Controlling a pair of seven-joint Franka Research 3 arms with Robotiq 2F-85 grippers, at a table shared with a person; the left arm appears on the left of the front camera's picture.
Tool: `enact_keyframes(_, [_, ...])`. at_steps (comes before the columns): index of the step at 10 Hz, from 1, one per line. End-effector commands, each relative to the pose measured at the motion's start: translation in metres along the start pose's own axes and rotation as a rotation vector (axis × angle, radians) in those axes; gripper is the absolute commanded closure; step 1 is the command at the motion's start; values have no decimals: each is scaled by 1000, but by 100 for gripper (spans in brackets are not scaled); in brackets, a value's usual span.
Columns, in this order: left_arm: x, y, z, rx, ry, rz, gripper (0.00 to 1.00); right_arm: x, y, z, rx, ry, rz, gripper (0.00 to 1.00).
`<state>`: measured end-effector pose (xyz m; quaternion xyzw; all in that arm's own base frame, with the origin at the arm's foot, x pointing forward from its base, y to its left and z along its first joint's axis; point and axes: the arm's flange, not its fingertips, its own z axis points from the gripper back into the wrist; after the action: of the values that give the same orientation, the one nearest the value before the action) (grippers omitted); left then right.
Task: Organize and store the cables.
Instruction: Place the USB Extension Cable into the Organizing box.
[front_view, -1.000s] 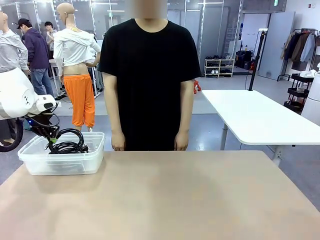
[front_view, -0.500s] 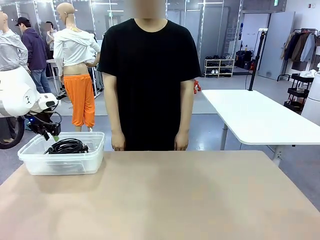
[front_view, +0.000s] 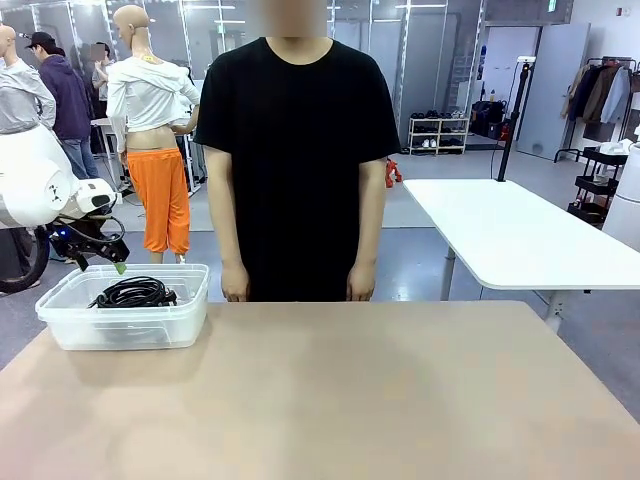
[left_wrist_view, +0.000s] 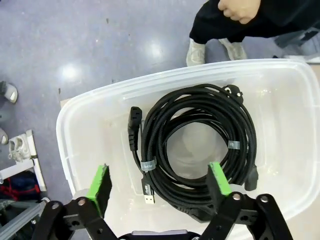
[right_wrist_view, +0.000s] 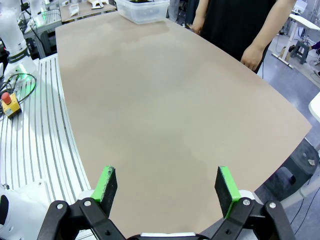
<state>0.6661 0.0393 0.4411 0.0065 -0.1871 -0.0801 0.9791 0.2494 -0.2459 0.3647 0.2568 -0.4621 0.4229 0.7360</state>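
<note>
Front view: a clear plastic bin (front_view: 125, 325) stood at the left end of the tan table (front_view: 330, 400), and the coiled black cables (front_view: 133, 292) lay inside it on its floor. The left gripper (front_view: 105, 262) hung just above the bin's far left corner, apart from the coils, its green pads showing. A person in a black T-shirt (front_view: 298, 150) stood at the far edge of the table, arms down, both hands beside the thighs.

Left wrist view: the left gripper (left_wrist_view: 160, 182) was spread wide with nothing between its green fingers (left_wrist_view: 98, 184). Directly below it the cables (left_wrist_view: 200, 145) formed a round coil in the bin (left_wrist_view: 90, 115), bound by small ties, with plug ends lying at the coil's edge. The person's hand (left_wrist_view: 239, 9) and shoes appeared beyond the bin's rim.

Right wrist view: the right gripper (right_wrist_view: 167, 187) was likewise wide open and empty, above bare tabletop (right_wrist_view: 165, 100); the bin (right_wrist_view: 141, 10) stood at the far end, well apart.
</note>
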Motion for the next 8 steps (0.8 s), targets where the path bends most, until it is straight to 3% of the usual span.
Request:
enact_keyframes(1, [-12, -2, 7, 16, -1, -8, 0, 0, -1, 3, 5, -9, 10, 0])
enact_keyframes(8, [-1, 0, 3, 0, -2, 0, 0, 0, -1, 3, 5, -9, 10, 0])
